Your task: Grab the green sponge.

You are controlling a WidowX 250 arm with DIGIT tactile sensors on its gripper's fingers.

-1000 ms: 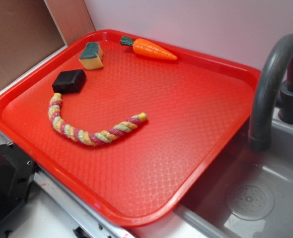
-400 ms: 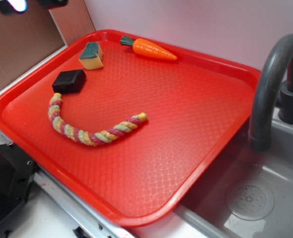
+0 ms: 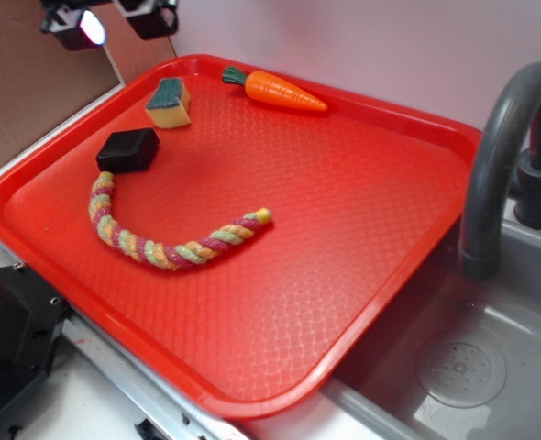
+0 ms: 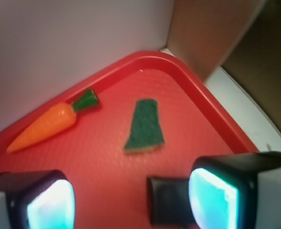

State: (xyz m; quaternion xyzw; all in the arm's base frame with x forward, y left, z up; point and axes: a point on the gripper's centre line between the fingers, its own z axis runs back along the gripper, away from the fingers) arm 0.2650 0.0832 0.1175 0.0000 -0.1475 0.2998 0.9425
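Moved since earlier: gripper (image 3: 113,20) lower into top-left corner of exterior view vs 0.4 s ago; absent from view 1.0 s ago. Tray items unchanged in place.
Gripper: above tray's far-left corner, beyond rim, clear of all items. Only lower tips visible in exterior view.
Claw state: spread; wrist view shows two fingers (image 4: 212,198) well apart at bottom edge, nothing between them but tray floor and part of black block.
Green sponge (image 3: 169,102): on tray floor near far-left corner, dark green face up, pale yellow body below. In wrist view (image 4: 144,126) ahead of fingers, roughly centred betw. them, untouched.
Black block (image 3: 127,150): on tray, just nearer camera than sponge, apart from it. In wrist view (image 4: 170,200) partly hidden behind right-hand finger.
Carrot (image 3: 275,91): orange toy w/ green top, lying along far rim, right of sponge, not touching it. Green end toward sponge.
Rope (image 3: 160,243): twisted multicolour piece, curved like a J, one end just beside black block; contact w/ block: cannot tell.
Tray (image 3: 362,229): red, textured floor, raised rim; right part bare.
Faucet (image 3: 500,156): grey, curved, right of tray.
Sink (image 3: 463,367): grey basin w/ round drain, lower right.
Wall: pale behind tray; brown panel (image 3: 23,82) at left.
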